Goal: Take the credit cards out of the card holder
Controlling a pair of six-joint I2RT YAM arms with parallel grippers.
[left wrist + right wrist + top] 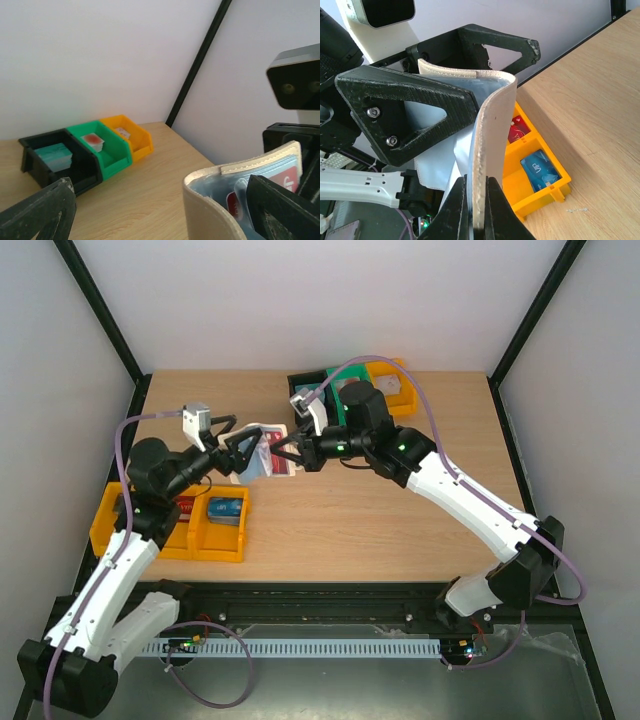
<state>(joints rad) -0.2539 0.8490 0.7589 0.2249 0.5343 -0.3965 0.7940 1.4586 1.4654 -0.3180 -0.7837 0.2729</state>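
Observation:
The card holder (pixel 262 445), cream outside and blue-grey inside, hangs open above the table's middle. My right gripper (pixel 479 200) is shut on the edge of its cream flap (pixel 492 130). My left gripper (pixel 160 215) is open, and its fingers (pixel 405 107) straddle the other flap without pinching it. Inside the holder (pixel 210 210), a red credit card (pixel 286 181) with white lettering sits in a clear pocket. The top external view shows the same red card (pixel 283 464) near my right gripper (pixel 290 453). No dark grey card shows.
A yellow divided bin (pixel 215 545) at the left edge holds a red card (pixel 518 131) and a blue card (pixel 540 170). Black (pixel 30 165), green (pixel 117 155) and yellow (pixel 142 142) bins line the back edge, each holding small items.

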